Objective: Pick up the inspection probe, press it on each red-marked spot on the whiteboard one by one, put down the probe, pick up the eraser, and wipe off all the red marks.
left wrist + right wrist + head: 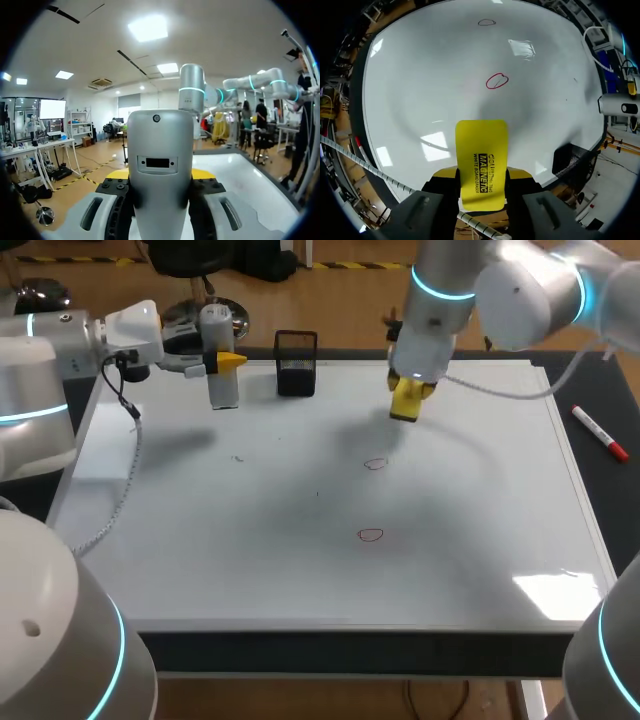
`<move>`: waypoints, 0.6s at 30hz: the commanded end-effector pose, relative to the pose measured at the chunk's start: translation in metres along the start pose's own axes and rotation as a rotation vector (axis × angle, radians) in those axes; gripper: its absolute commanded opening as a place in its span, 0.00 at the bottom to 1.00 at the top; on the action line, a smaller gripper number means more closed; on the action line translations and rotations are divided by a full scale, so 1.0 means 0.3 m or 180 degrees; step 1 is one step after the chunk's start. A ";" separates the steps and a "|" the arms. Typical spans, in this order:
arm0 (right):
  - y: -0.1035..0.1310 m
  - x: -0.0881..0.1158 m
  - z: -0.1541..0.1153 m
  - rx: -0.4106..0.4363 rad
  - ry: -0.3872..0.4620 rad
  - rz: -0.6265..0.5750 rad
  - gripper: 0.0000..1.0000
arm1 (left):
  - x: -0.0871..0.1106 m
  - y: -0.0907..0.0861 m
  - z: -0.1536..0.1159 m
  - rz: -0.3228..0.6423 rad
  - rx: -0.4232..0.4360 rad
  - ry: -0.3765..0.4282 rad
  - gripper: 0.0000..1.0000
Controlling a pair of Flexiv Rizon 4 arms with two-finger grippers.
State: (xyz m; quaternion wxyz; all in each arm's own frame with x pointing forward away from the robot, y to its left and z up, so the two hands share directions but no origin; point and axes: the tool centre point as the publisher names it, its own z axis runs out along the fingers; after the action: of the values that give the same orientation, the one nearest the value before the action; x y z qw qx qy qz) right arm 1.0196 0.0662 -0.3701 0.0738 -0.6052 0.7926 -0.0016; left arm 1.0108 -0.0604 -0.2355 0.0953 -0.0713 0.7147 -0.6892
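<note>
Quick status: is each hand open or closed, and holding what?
Left hand: closed on the probe.
Right hand: closed on the eraser.

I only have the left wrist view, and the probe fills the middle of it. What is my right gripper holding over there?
Observer: The right gripper is shut on the yellow eraser, over the whiteboard.
Operator: Are there red marks on the board?
Observer: Two. One red mark lies just on the near side of the eraser, and a second red mark is closer to the front edge.
Operator: Where does my probe sit on the board?
Observer: The probe is upright in the left gripper at the board's far edge, to the left of a black holder.
</note>
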 end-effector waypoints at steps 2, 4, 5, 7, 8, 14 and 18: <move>0.031 -0.048 0.020 -0.0029 -0.0015 -0.0033 0.00 | 0.002 -0.001 0.001 0.0005 0.0004 -0.0005 0.00; 0.046 -0.069 0.022 -0.0046 -0.0032 -0.0074 0.00 | 0.002 -0.001 0.001 0.0005 0.0004 -0.0005 0.00; 0.057 -0.081 0.023 -0.0059 -0.0031 -0.0097 0.00 | 0.002 -0.001 0.001 0.0005 0.0004 -0.0005 0.00; 0.079 -0.105 0.024 -0.0099 -0.0055 -0.0153 0.00 | 0.002 -0.001 0.001 0.0005 0.0004 -0.0005 0.00; 0.090 -0.117 0.026 -0.0141 -0.0070 -0.0173 0.00 | 0.002 -0.001 0.001 0.0005 0.0004 -0.0005 0.00; 0.165 -0.175 0.049 -0.0337 -0.0116 -0.0283 0.00 | 0.002 -0.001 0.001 0.0005 0.0004 -0.0005 0.00; 0.209 -0.197 0.051 -0.0408 -0.0138 -0.0325 0.00 | 0.002 -0.001 0.001 0.0005 0.0004 -0.0005 0.00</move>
State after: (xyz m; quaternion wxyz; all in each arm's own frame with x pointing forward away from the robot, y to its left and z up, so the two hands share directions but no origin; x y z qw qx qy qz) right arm 0.9759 0.1359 -0.3839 0.0557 -0.6469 0.7581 0.0606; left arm 1.0107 -0.0602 -0.2355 0.0955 -0.0715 0.7147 -0.6892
